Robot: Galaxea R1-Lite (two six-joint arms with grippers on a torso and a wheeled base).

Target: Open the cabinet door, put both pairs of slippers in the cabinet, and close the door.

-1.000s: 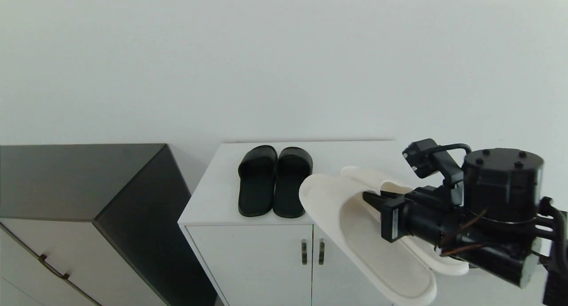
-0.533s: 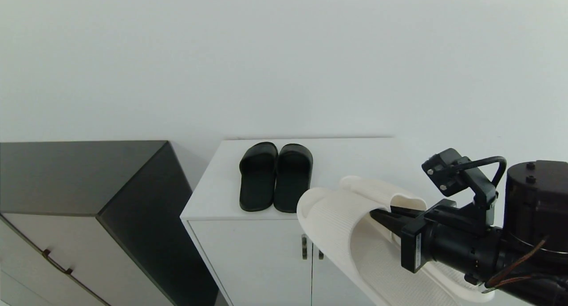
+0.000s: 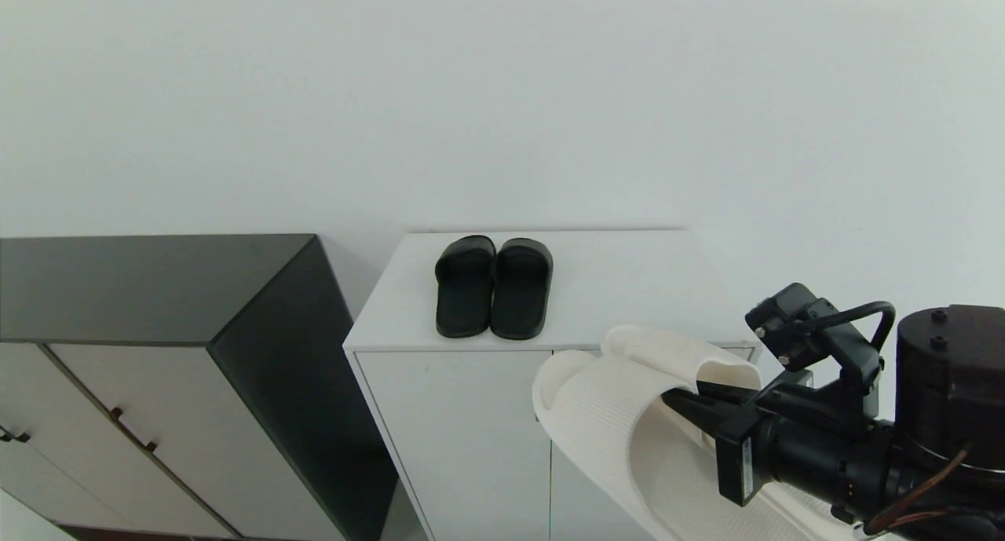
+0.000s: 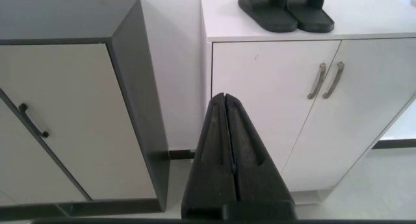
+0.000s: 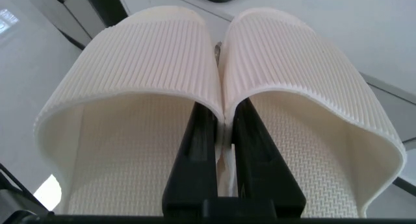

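Observation:
A black pair of slippers (image 3: 493, 286) (image 4: 286, 4) lies side by side on top of the white cabinet (image 3: 463, 423) (image 4: 273, 107), whose two doors are shut, with metal handles (image 4: 326, 80) at the middle seam. My right gripper (image 3: 681, 403) (image 5: 223, 113) is shut on the white pair of slippers (image 3: 628, 415) (image 5: 214, 113), pinching their inner edges together, in the air in front of the cabinet's right door. My left gripper (image 4: 225, 104) is shut and holds nothing, low in front of the cabinet's left door.
A dark-topped cabinet (image 3: 157, 368) (image 4: 71, 94) with pale drawer fronts stands to the left of the white cabinet, with a gap between them. A plain white wall (image 3: 502, 93) rises behind both. Pale floor (image 4: 377, 185) lies in front.
The head view has shifted, so both cabinets look farther off and the handles are now hidden behind the white slippers. My right gripper with the white slippers sits lower in the picture.

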